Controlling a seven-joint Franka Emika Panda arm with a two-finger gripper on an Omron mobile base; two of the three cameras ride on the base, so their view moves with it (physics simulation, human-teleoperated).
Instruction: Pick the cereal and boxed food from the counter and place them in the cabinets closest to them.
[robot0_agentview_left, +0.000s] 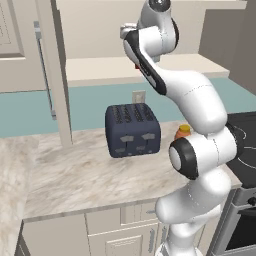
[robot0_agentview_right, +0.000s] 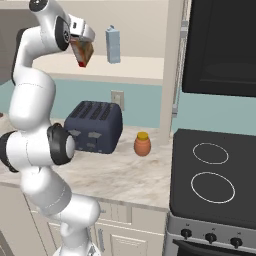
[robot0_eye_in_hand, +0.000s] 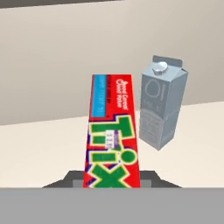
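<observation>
My gripper (robot0_agentview_right: 81, 44) is shut on the cereal (robot0_agentview_right: 83, 54), a flat red box with orange edges. It holds the box high in front of the open wall cabinets' lower shelf (robot0_agentview_right: 135, 70), well above the counter (robot0_agentview_right: 125, 175). In the hand view the cereal (robot0_eye_in_hand: 113, 131) stands upright between the jaws of the gripper (robot0_eye_in_hand: 111, 181), just short of the cream shelf (robot0_eye_in_hand: 43, 144). From the left base view only a red sliver of the cereal (robot0_agentview_left: 137, 65) peeks from behind the arm. The boxed food is out of view.
A pale blue carton (robot0_eye_in_hand: 162, 109) stands on the shelf just right of the box, also carton (robot0_agentview_right: 113, 45). On the counter below are a dark blue toaster (robot0_agentview_right: 95, 125) and an orange jar (robot0_agentview_right: 142, 144). An open cabinet door (robot0_agentview_left: 56, 75) stands left; the black stove (robot0_agentview_right: 215, 175) lies right.
</observation>
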